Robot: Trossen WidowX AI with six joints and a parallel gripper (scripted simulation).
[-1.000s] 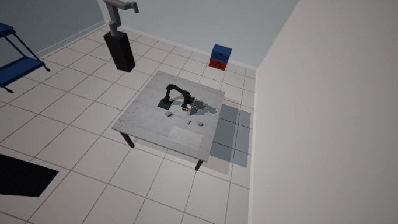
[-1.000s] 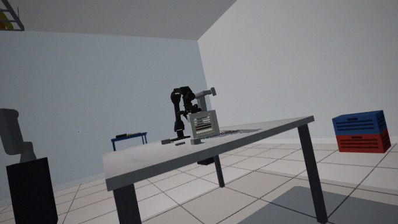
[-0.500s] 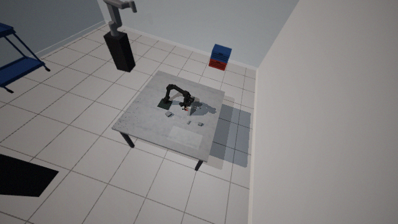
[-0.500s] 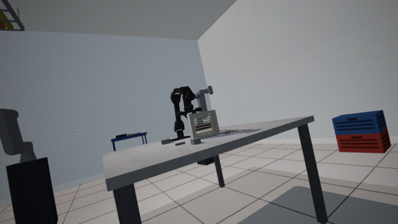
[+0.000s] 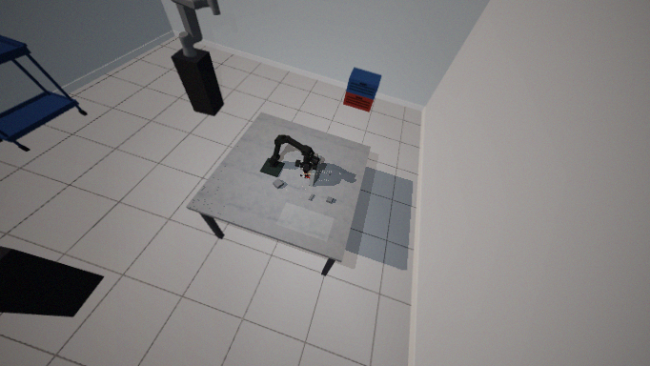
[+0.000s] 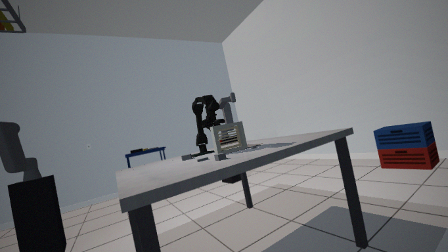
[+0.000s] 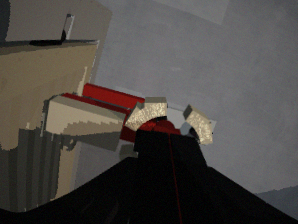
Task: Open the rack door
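Note:
The pale rack (image 5: 314,177) (image 6: 244,136) stands on the table, its slats showing through its frame in the exterior view. In the wrist view its tan body (image 7: 45,67) fills the left side, with a pale bar (image 7: 82,116) reaching toward the fingers. The red handle (image 5: 307,175) (image 6: 221,141) (image 7: 167,126) lies between the pale finger pads. My gripper (image 7: 168,172) is shut on the handle, close beside the rack. The fingers hide much of the handle, so its exact turn is hard to tell. The door's opening angle cannot be read.
Grey blocks (image 5: 278,183) (image 5: 331,200) (image 6: 220,157) and a small grey piece (image 5: 311,197) (image 6: 203,159) lie on the table (image 5: 238,191) (image 6: 157,177). A pale rectangle (image 5: 305,220) marks the table top. The arm's base (image 5: 272,167) stands beside the rack.

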